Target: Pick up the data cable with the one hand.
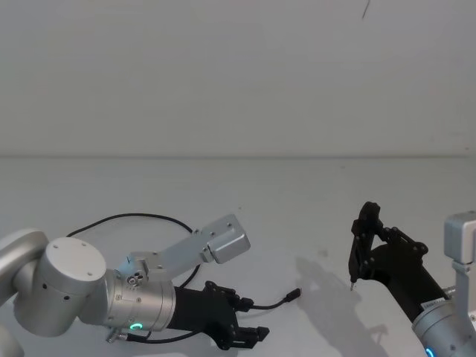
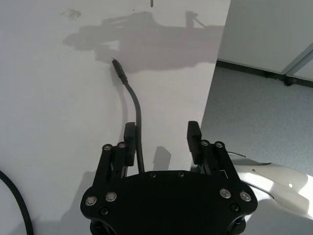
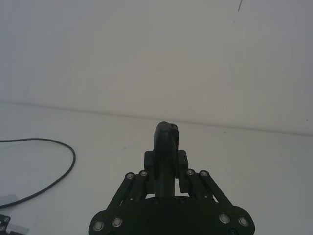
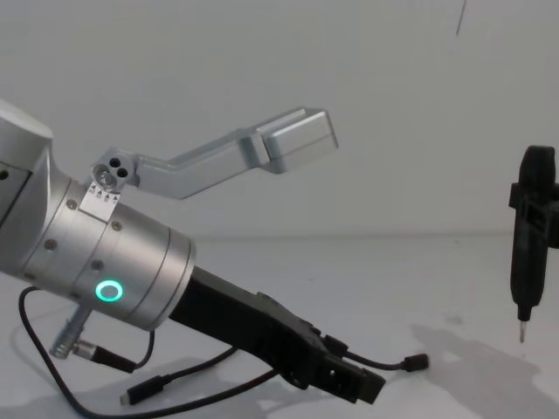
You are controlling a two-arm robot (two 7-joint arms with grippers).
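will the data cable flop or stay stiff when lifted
Probably floppy: the data cable lies in loose curves, so both ends should sag. Likely light, being thin. It might slip, lying beside one finger of the open left gripper. The right gripper holds a pen-like tool.

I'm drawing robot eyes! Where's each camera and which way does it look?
Head: high, looking down at the table; both arms, left claw, right claw.
Chest: lower, looking across the table; big left arm.
Left wrist: along the open left claw at the data cable.
Right wrist: over the right claw, shut on a pen-like tool.
Shared: head and chest both see the data cable.
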